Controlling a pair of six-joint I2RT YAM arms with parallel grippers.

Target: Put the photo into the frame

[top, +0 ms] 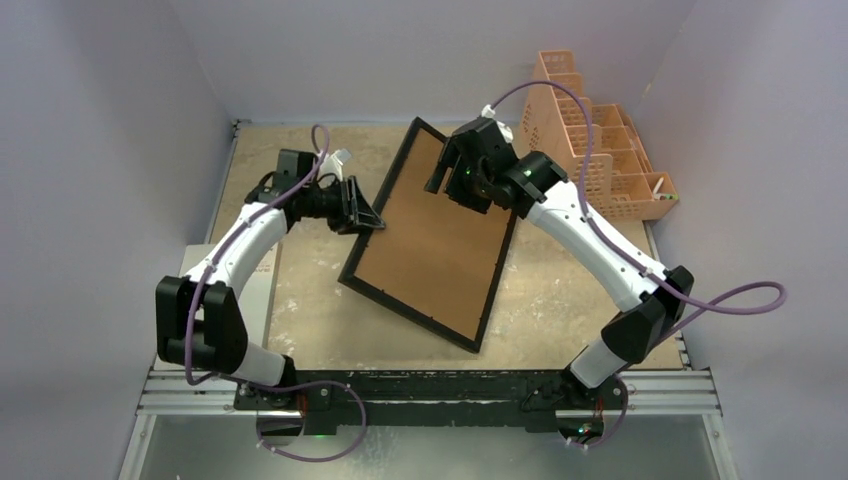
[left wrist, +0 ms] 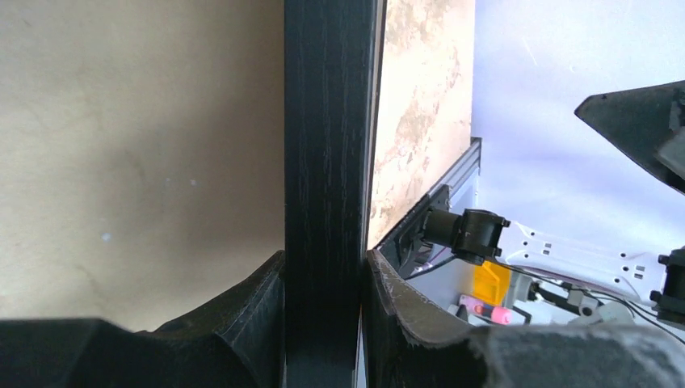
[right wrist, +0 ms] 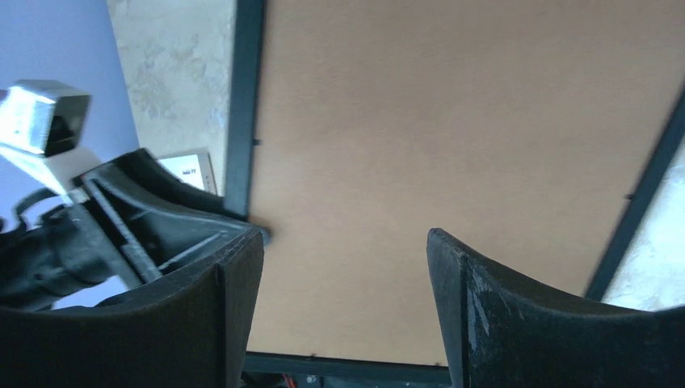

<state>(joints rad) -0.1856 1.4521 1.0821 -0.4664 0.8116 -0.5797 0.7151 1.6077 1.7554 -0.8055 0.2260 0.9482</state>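
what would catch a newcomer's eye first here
The black frame is held brown back up, diagonally above the middle of the table. The left claw pinches its left edge while the right claw hangs open over its far end. A peach mesh organizer stands at the far right corner.

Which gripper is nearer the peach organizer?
Right. The right gripper hangs over the frame's far end, left of the organizer; left gripper grips the frame's left edge, farther off.

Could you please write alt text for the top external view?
A thin black rectangular picture frame is held diagonally above the mottled beige tabletop, brown board back facing up. The left end effector clamps its left edge; the right end effector hangs open over its far end.
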